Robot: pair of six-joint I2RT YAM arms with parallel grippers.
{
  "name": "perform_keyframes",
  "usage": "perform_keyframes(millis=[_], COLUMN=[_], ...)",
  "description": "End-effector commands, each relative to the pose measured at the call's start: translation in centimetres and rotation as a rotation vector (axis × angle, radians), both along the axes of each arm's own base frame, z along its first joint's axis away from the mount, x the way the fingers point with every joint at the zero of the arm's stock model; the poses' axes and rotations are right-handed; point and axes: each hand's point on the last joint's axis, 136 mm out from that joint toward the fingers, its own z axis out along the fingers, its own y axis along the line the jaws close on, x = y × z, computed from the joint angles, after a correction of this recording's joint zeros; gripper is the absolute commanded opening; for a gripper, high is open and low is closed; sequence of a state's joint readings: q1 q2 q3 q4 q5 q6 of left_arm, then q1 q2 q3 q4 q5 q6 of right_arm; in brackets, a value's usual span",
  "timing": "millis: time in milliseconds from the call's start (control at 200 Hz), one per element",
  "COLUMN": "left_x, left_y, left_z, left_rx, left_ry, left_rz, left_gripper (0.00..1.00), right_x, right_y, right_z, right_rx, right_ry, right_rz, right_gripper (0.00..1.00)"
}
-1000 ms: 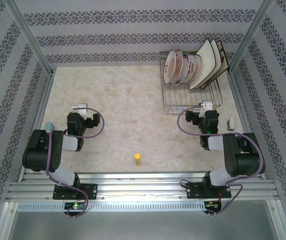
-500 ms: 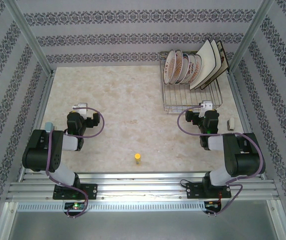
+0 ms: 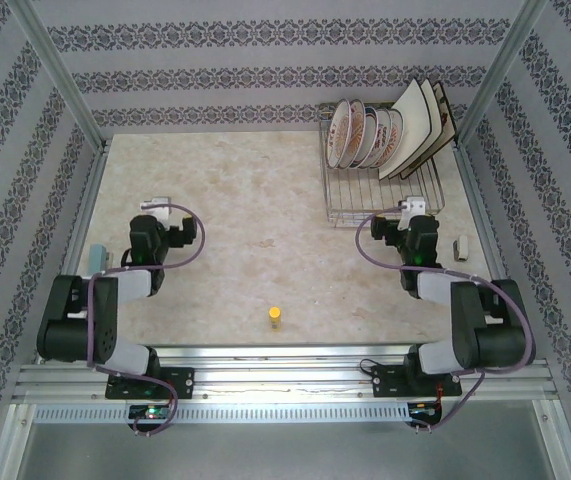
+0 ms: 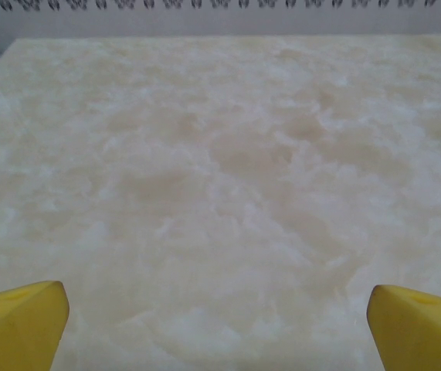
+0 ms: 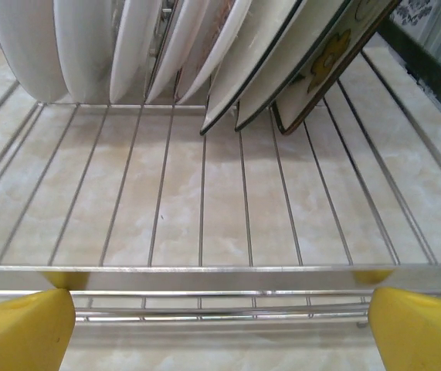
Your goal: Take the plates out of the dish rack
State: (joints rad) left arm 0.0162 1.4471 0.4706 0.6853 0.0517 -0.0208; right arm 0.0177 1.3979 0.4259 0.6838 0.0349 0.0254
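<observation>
Left tool [image 4: 218,328] first: its yellow fingers [image 4: 19,325] are spread wide with nothing between them, and it hovers over bare surface [image 3: 255,190] well to the left of the dish rack [image 3: 350,200]. I read that as a waiting post. The rack is out of this arm's easy reach, and the open stretch beneath it looks like the natural place to set plates down.

Nearer me than the rack and off to its left, a small yellow cylinder [image 3: 276,318] stands alone. It plays no part in the job, and I would keep it out of any path.

Inside the rack, all the crockery is crowded at the far end, leaving the near half bare wire. The round plates [image 3: 360,135] stand on edge at the rack's left side, propped one behind the other by the tines. The square plates [image 3: 420,115] lean at a slant at its right side, their lower edges caught on the floor wires. Nothing has been unloaded yet.

Just outside the rack's near rail [image 5: 220,277] sits the right tool [image 5: 220,328], with its jaws wide apart and empty and facing the plates across the bare wire. I judge it is lined up low so it can reach in over that rail and close on a rim.
</observation>
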Motion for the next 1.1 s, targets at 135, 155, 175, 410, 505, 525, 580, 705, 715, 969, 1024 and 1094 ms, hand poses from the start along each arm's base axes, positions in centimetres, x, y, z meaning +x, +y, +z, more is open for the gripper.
perform_keyframes(millis=[135,155,175,410,505,525,580,705,715,969,1024,1094], left_x=[-1.3,-1.4,-1.5,-3.6,-4.0,-4.0,-4.2,-4.5,-4.5,-3.1,-2.2,-0.7], left_y=[-0.3,-0.3,-0.3,0.3,0.6,0.5,0.3,-0.8,-0.9,-2.5,-2.5,-2.8], left_z=[0.4,0.5,0.6,2.1,2.8,3.0,3.2,4.2,4.4,8.7,8.9,9.1], left_rx=[-0.047,-0.047,-0.050,-0.069,-0.087,-0.093,-0.106,-0.140,-0.143,-0.122,-0.109,-0.112], left_ry=[0.135,0.142,0.151,0.254,0.322,0.334,0.387,0.465,0.468,0.542,0.543,0.547], left_rz=[0.013,0.015,0.016,0.086,0.115,0.117,0.111,0.065,0.059,-0.068,-0.077,-0.092], left_gripper=[1.00,1.00,1.00,1.00,1.00,1.00,1.00,1.00,1.00,1.00,1.00,1.00], right_x=[-1.8,-2.0,-2.3,-6.0,-7.1,-7.3,-7.7,-7.1,-6.9,0.7,2.7,5.9], right_y=[0.5,0.5,0.4,0.3,-0.4,-0.5,-0.8,0.4,0.6,5.7,6.7,8.0], right_z=[0.4,0.3,0.2,0.4,1.9,2.0,2.9,6.0,6.4,15.4,16.5,16.5], right_rx=[0.010,0.007,0.003,-0.031,-0.051,-0.055,-0.072,-0.093,-0.094,-0.026,-0.029,-0.039], right_ry=[0.137,0.142,0.152,0.282,0.367,0.398,0.465,0.482,0.474,0.360,0.346,0.353], right_rz=[-0.029,-0.032,-0.043,-0.127,-0.165,-0.177,-0.193,-0.169,-0.160,-0.030,-0.015,-0.001], right_gripper=[0.98,0.98,0.98,0.98,0.98,0.98,0.98,0.98,0.98,0.98,0.98,0.97])
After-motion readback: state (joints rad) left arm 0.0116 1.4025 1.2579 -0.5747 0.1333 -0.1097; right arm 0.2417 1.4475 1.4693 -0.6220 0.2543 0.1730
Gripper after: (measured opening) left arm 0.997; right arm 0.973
